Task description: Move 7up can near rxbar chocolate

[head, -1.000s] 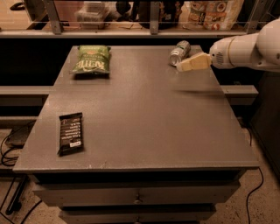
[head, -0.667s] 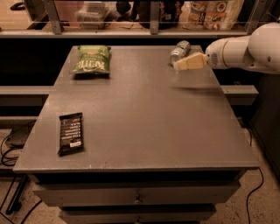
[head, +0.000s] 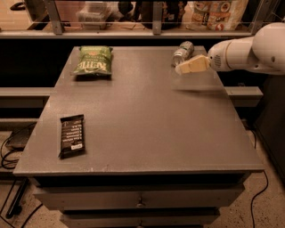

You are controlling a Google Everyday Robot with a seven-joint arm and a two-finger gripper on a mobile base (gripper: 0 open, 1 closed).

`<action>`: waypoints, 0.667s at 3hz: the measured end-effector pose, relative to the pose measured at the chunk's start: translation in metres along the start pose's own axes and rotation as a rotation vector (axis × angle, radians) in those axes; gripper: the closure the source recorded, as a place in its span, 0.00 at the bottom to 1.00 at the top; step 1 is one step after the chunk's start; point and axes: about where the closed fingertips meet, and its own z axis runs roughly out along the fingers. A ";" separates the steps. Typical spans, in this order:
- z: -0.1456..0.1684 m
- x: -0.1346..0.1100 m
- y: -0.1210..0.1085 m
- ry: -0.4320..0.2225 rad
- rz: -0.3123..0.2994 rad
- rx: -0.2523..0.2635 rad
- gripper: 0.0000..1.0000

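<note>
The 7up can [head: 182,52] lies on its side near the far right edge of the grey table [head: 147,116], its shiny top facing the front. The rxbar chocolate [head: 71,135], a flat black bar with white lettering, lies near the front left corner. My gripper [head: 180,69] comes in from the right on a white arm, and its cream fingers [head: 192,65] point left just in front of and slightly below the can, hovering over the table.
A green crinkled chip bag [head: 93,61] lies at the far left of the table. A shelf with bags and containers [head: 213,13] runs behind the table. Drawers sit below the front edge, and cables [head: 11,147] lie on the floor at left.
The gripper has shifted slightly left and toward the can. The can, bar and bag have not moved.
</note>
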 end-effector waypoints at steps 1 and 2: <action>0.013 0.001 -0.006 -0.011 0.023 0.049 0.00; 0.058 -0.010 -0.005 -0.093 0.101 0.050 0.00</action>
